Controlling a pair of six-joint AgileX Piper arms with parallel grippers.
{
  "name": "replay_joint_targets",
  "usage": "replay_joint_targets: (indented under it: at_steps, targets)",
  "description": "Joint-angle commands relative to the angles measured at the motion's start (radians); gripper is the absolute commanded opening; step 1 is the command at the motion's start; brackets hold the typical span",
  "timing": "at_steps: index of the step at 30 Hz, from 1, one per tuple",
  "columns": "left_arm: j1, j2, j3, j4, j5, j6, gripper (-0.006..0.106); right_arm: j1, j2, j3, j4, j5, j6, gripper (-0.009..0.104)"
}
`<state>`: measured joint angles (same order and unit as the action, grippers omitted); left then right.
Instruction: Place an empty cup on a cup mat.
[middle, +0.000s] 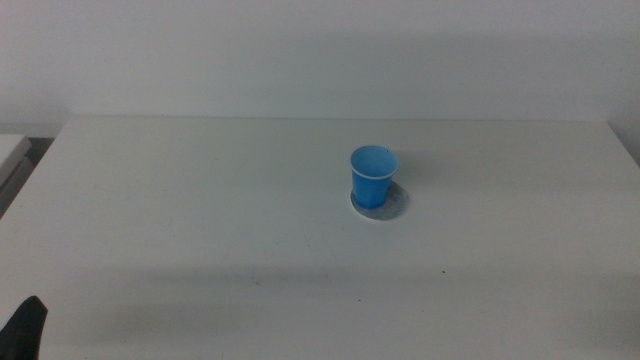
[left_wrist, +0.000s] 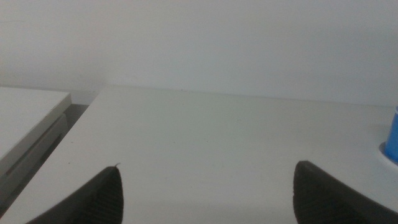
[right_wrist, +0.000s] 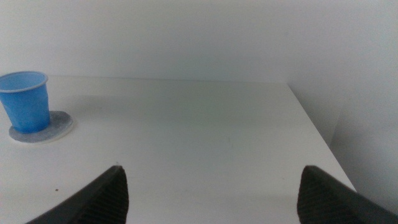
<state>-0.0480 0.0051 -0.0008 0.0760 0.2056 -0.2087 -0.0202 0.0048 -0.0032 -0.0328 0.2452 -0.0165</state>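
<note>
On the white table (middle: 200, 220), a bit right of centre & toward the far half, the cup (middle: 373, 176) stands upright on the cup mat (middle: 392, 208), mouth up, nothing visible inside. Cup sits toward the mat's left part in the middle view, so more grey disc shows on its right/near side. Tabletop is plain matte white w/ a few tiny dark specks near the front; soft shadow band crosses the near part. Behind it a bare pale wall. At far left a second, lower white surface (middle: 12, 150) sits beside the table, dark gap between them.

Middle view shows only a dark bit of the left gripper (middle: 25, 330) at the bottom-left corner; right arm not seen there at all.

Left wrist view: left gripper (left_wrist: 208, 193) jaws spread wide, nothing between them, well above the table. It catches just a sliver of the cup (left_wrist: 392, 134) & mat edge (left_wrist: 385, 152) at the frame border, plus the neighbouring white surface (left_wrist: 28, 118) w/ its side edge, clearer than in the middle view.

Right wrist view: right gripper (right_wrist: 211, 193) jaws also wide apart, holding nothing, well apart from the cup. Here cup (right_wrist: 25, 102) & mat (right_wrist: 59, 124) show in full, pale rim clear, and the table's right edge (right_wrist: 314, 134) drops off to a grey wall, unseen in the other views.
</note>
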Motion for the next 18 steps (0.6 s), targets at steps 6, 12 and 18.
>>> replay_joint_targets:
  at_steps: [6,12,18]
  targets:
    - [0.080,-0.005,0.001,0.004,-0.010,0.003,0.094,0.002,-0.005,0.003,-0.005,-0.006,-0.004,0.093]
    - [0.153,-0.005,0.001,0.004,-0.010,0.003,0.094,0.002,-0.005,0.003,-0.005,-0.006,-0.004,0.093]
    - [0.157,-0.005,0.001,0.004,-0.010,0.003,0.094,0.002,-0.005,0.003,-0.005,-0.006,-0.004,0.093]
